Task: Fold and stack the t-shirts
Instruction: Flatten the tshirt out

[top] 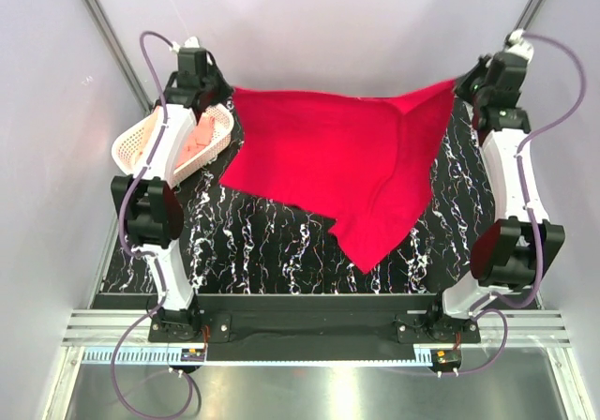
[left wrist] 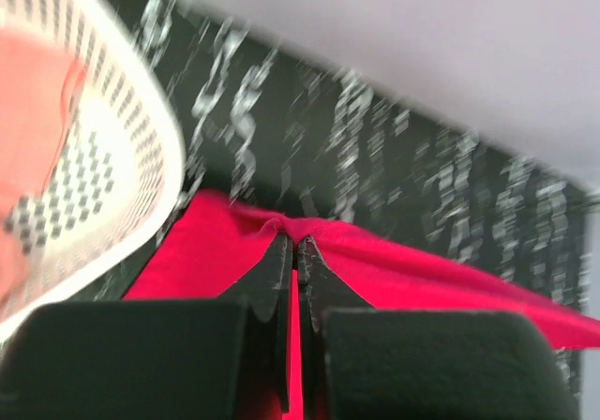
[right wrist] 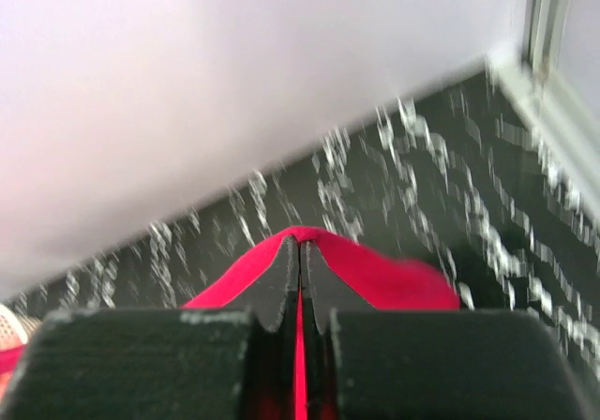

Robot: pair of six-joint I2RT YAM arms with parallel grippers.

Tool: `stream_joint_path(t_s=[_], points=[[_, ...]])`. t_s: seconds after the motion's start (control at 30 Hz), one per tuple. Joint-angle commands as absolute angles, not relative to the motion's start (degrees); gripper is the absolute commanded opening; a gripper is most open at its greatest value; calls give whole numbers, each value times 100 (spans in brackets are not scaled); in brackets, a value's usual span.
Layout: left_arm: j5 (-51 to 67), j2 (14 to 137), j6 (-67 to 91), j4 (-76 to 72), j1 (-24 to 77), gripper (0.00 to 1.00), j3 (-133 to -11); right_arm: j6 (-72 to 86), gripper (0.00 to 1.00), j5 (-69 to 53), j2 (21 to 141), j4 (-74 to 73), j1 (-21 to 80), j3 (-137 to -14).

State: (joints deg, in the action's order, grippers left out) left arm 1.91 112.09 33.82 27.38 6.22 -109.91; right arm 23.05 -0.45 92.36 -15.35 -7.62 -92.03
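Two arms stretch forward from their bases in your top view, each reaching to the far edge of the marbled table (top: 253, 242) with its wrist bent down at the back. The left gripper (top: 228, 92) sits just to the right of the white basket (top: 127, 153) and pinches one far corner of the red t-shirt (top: 337, 153). The right gripper (top: 461, 84) pinches the opposite far corner, well apart from the basket. The shirt hangs spread between them, and its lower part trails onto the table to the basket's right. The pink t-shirt (top: 197, 139) lies inside the basket, partly under the left arm. In your left wrist view, the fingers are closed on a bunched fold of red cloth, with the basket's rim close on the left. In your right wrist view, the fingers are likewise clamped on a raised peak of red cloth above the table, far from the basket.
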Motion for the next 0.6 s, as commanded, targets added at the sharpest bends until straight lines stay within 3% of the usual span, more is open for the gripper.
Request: stream_joint_path(t_s=[0.0,0.3,0.57], points=[[158,10268,3191,2321,606,0,-11435,1995,0,360,8807,-1335,-773,-10115],[18,7403,2742,1758,642,0,-9653,1257,0,668,7007,-1793,-773,-10398],[-316,5101,2680,2310,642,0,-9369,1072,0,387,5231,-2390,-773,-10625]])
